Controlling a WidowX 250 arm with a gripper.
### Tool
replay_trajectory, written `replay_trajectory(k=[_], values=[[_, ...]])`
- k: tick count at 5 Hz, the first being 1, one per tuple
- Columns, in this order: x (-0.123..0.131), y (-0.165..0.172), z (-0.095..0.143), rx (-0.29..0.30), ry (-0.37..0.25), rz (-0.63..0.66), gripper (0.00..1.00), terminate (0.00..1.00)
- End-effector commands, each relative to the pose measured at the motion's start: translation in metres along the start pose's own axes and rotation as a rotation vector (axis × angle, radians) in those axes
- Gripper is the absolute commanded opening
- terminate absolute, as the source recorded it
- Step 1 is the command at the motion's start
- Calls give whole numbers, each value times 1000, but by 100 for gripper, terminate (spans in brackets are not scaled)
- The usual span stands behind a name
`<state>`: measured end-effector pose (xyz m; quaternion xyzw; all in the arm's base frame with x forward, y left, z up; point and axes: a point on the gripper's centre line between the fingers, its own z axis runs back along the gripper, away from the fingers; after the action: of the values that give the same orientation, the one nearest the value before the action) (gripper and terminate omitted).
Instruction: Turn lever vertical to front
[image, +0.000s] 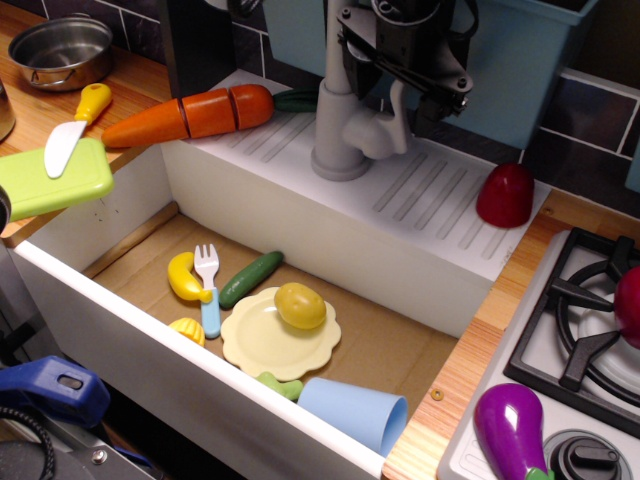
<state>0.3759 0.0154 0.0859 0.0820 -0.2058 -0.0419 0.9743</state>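
The lever (386, 130) is a short pale grey arm with a rounded end. It points up from the knob at the right of the upright grey tap column (337, 120) on the white ribbed drainboard (430, 200). My black gripper (400, 92) hangs just above and behind the lever, with its jaws apart and nothing between them. One fingertip (427, 112) is just right of the lever's end; whether it touches the lever I cannot tell. The top of the tap column is out of the picture.
A toy carrot (190, 115) lies left of the tap, a red dome (505, 195) to its right, a teal bin (520, 60) behind. The sink basin (390, 345) holds a yellow plate (262, 345), fork (208, 290), cucumber (250, 278) and blue cup (355, 412). The stove (585, 320) and an aubergine (510, 430) are at the right.
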Motion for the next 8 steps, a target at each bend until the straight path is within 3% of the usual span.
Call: replay_trajectory(k=[1, 4, 8], values=[[15, 3, 14, -13, -29, 35, 0, 0], [2, -7, 34, 5, -1, 98, 0, 0], [-73, -26, -8, -6, -98, 239, 0, 0]])
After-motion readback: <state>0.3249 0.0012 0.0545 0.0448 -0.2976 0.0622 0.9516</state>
